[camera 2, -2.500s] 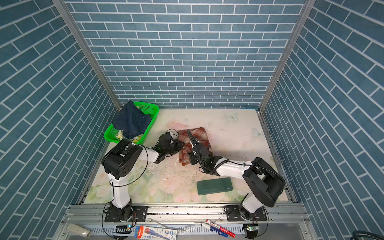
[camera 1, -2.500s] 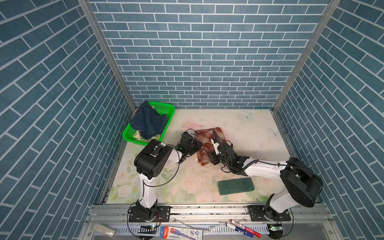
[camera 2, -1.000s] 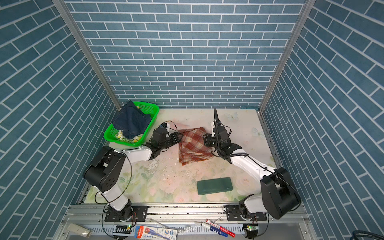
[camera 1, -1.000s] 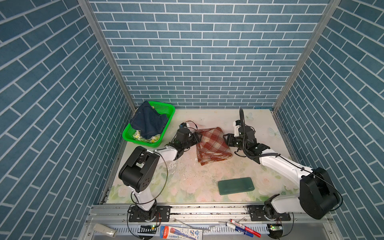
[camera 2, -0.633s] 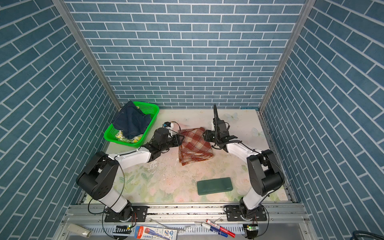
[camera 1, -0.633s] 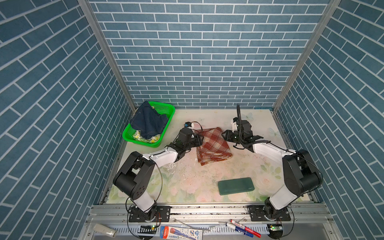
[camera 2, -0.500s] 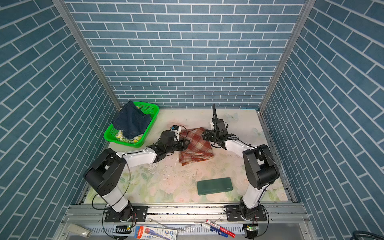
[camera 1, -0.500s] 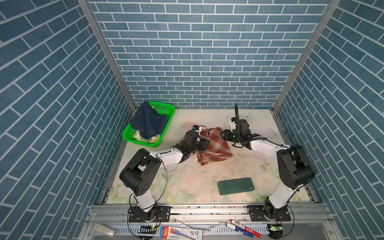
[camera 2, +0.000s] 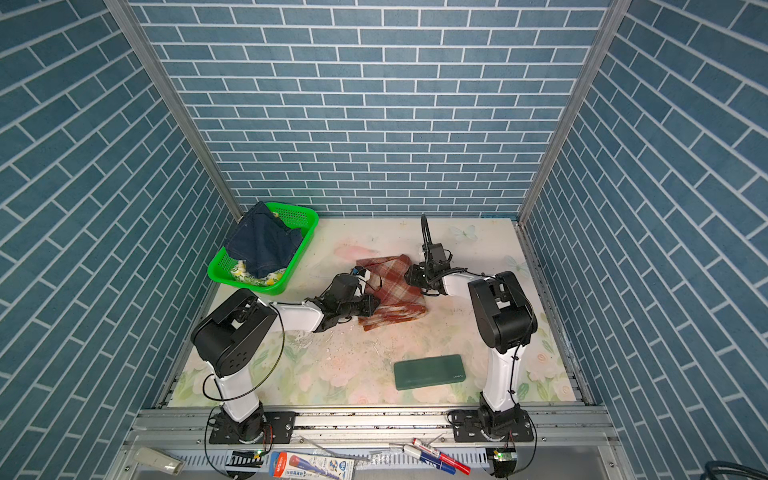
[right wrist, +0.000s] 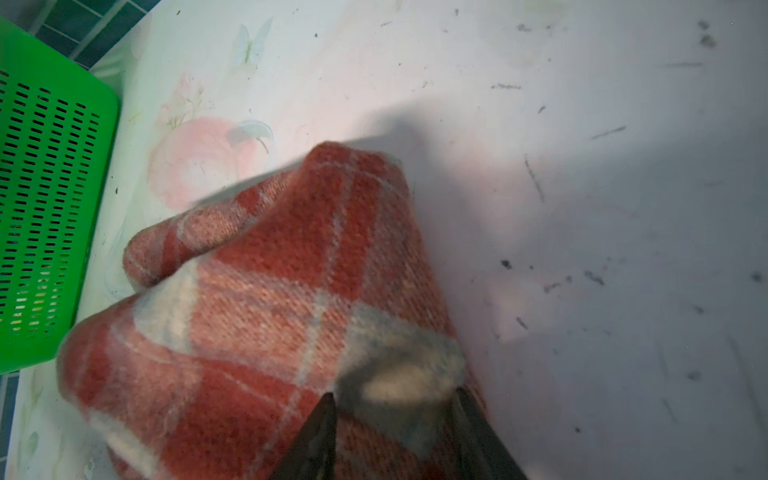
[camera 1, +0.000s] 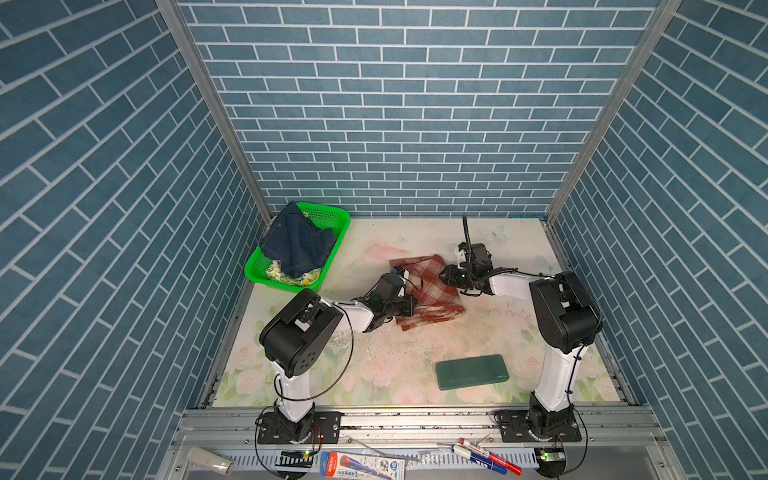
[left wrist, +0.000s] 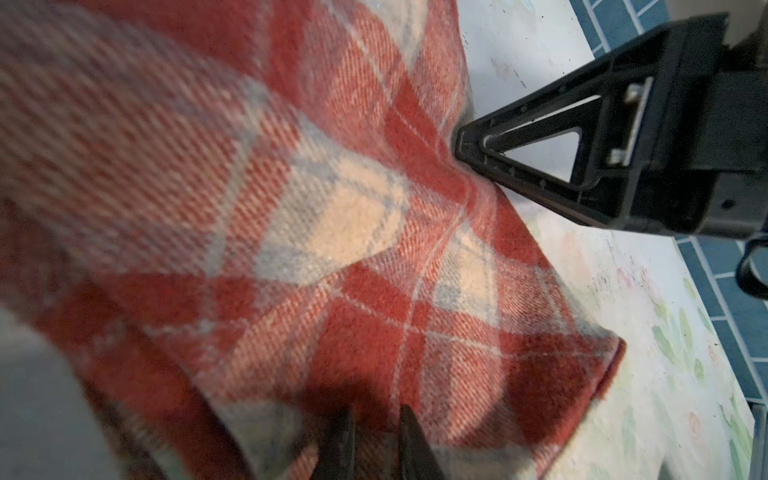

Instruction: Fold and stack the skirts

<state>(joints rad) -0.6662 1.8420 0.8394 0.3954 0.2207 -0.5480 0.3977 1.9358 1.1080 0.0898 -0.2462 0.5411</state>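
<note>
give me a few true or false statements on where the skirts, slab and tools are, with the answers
1. The plaid skirt lies on the table, outside the green basket. True.
2. The denim skirt is spread flat on the table. False: it is heaped in the green basket, on top of the lemon-print skirt.
3. The left tool and the right tool are both at the plaid skirt, on opposite sides of it. True.
4. The dark green slab lies under the plaid skirt. False: it lies bare on the table, apart from the skirt and nearer the front edge.
</note>
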